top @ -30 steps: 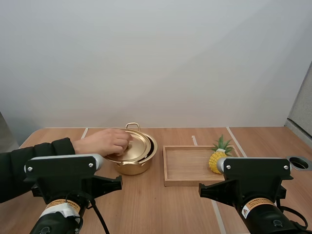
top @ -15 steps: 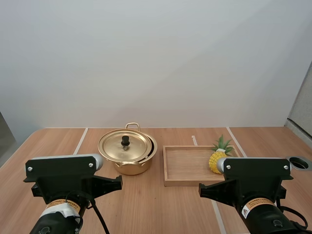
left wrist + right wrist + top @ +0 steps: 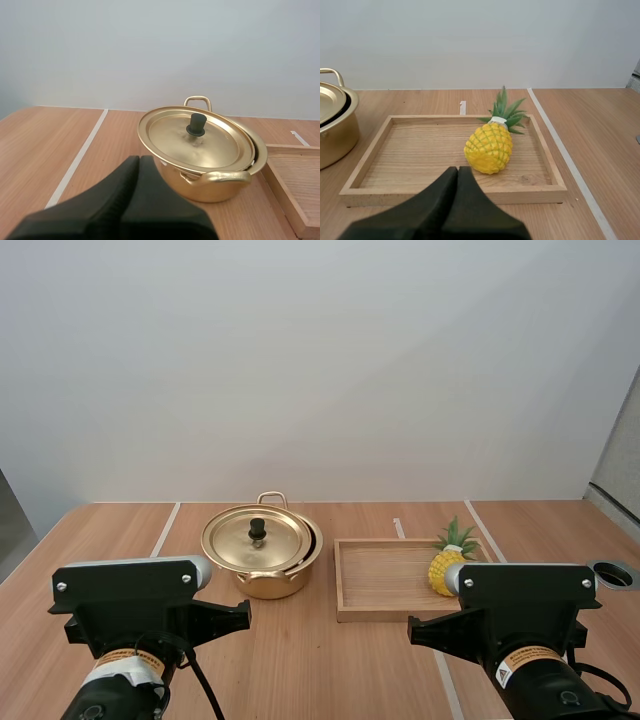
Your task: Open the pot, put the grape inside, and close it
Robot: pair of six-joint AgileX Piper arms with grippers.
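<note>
A gold pot (image 3: 268, 578) stands on the table left of centre, its gold lid (image 3: 256, 538) with a black knob (image 3: 257, 529) resting slightly off-centre, so a dark gap shows at the right rim. In the left wrist view the pot (image 3: 210, 182) and lid (image 3: 195, 137) lie just ahead of my left gripper (image 3: 139, 162), whose fingers lie together as one dark wedge. My right gripper (image 3: 457, 172) is also shut on nothing, in front of a wooden tray (image 3: 375, 150) that holds a toy pineapple (image 3: 490, 147). I see no grapes.
The wooden tray (image 3: 385, 610) sits right of the pot with the pineapple (image 3: 446, 562) at its right end. White tape lines (image 3: 165, 525) cross the table. A round hole (image 3: 612, 574) is at the table's right edge.
A person's hand and sleeve that rested on the pot lid one second ago have withdrawn from view. The lid now sits on the pot with its knob showing. Both arms are unmoved.
</note>
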